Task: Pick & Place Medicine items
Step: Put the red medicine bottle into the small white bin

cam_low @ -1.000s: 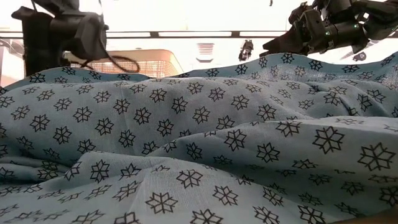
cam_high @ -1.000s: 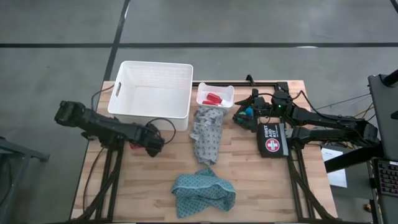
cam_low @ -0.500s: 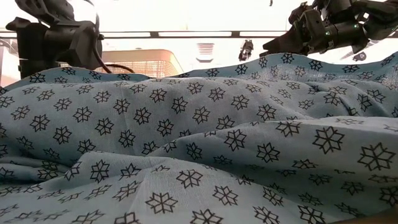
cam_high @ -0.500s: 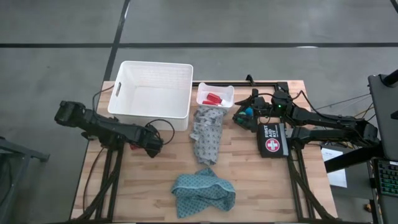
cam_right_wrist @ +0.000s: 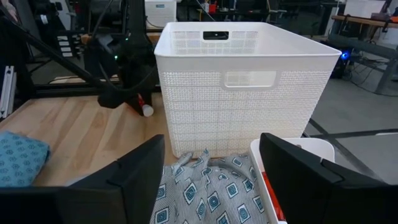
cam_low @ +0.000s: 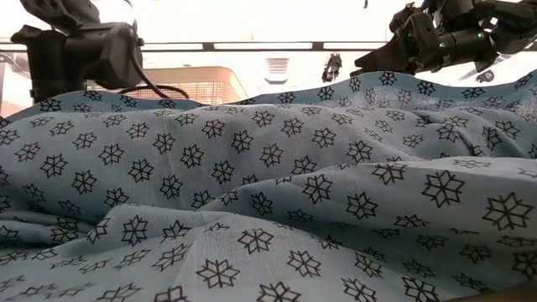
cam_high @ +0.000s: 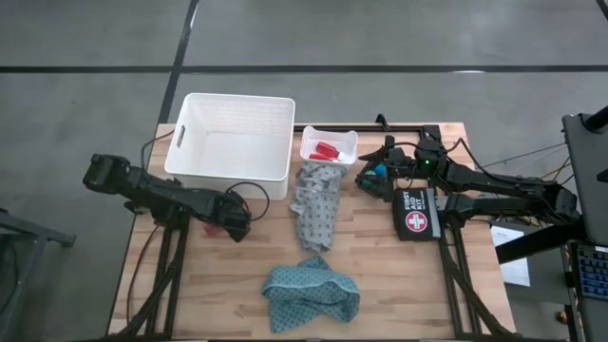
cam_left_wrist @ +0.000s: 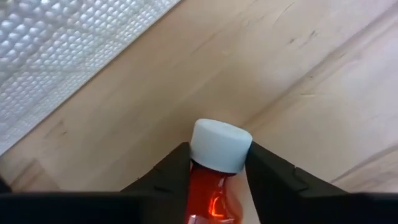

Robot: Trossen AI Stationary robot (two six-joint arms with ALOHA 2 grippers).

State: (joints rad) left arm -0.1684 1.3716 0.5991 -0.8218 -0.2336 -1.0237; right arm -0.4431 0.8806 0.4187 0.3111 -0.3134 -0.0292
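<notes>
One small red bottle with a white cap [cam_left_wrist: 214, 163] sits pinched in the left gripper [cam_left_wrist: 217, 177], low over the wooden desk [cam_high: 399, 275] beside the white plastic basket [cam_high: 233, 138]. Right gripper [cam_high: 366, 178] waits near the small white tray [cam_high: 329, 144], fingers spread.

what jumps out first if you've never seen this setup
The big white basket at the table's back left, and in front of it the left gripper closing around a red bottle with a white cap. In the middle lie a grey patterned cloth and a teal cloth nearer the front edge.
</notes>
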